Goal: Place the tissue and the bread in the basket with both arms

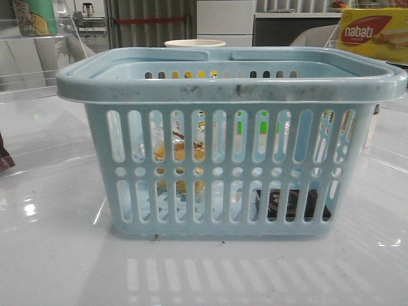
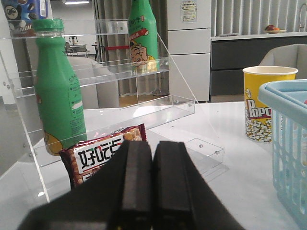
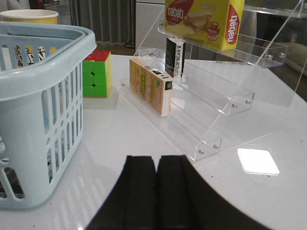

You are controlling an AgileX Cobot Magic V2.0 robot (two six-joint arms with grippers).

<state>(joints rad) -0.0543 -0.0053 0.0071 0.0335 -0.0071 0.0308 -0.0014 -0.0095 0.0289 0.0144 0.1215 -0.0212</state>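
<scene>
The pale blue basket (image 1: pixel 229 83) stands in the middle of the front view. Through its slots I see the golden-brown wrapped bread (image 1: pixel 181 153) inside at the left and the low black tissue pack (image 1: pixel 290 203) on the floor at the right. The basket's edge also shows in the left wrist view (image 2: pixel 288 139) and in the right wrist view (image 3: pixel 43 72). My left gripper (image 2: pixel 152 153) is shut and empty, beside the basket. My right gripper (image 3: pixel 157 165) is shut and empty above the white table, on the basket's other side. Neither gripper shows in the front view.
A clear shelf rack (image 2: pixel 110 72) holds green bottles (image 2: pixel 57 91) and a red snack bag (image 2: pixel 96 155). A yellow popcorn cup (image 2: pixel 263 103) stands by the basket. Another clear rack (image 3: pixel 225 91) carries a nabati box (image 3: pixel 204 21) and a yellow box (image 3: pixel 149 85); a cube (image 3: pixel 96 74) lies near.
</scene>
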